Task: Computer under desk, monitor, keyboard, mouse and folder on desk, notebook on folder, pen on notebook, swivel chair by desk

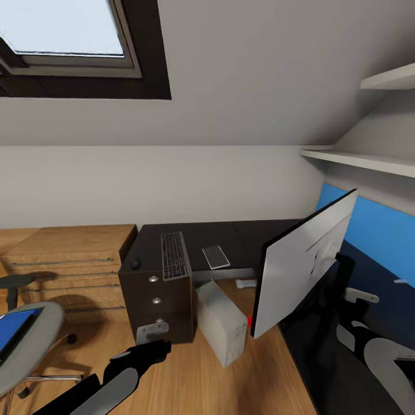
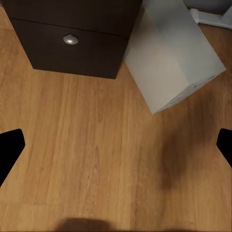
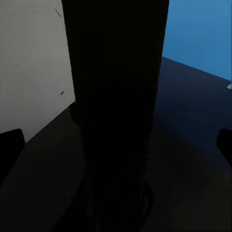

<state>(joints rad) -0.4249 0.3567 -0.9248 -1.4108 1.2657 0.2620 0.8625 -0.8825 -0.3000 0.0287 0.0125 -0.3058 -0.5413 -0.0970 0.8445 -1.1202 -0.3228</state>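
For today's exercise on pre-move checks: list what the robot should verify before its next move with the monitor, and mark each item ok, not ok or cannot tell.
1. Monitor standing on the desk: ok.
2. Keyboard on the desk: ok, but apart from the monitor.
3. Computer under the desk: not ok, only partly under.
4. Folder moved off the swivel chair: not ok.
5. Left gripper empty: ok.
6. Right gripper holding something: cannot tell.
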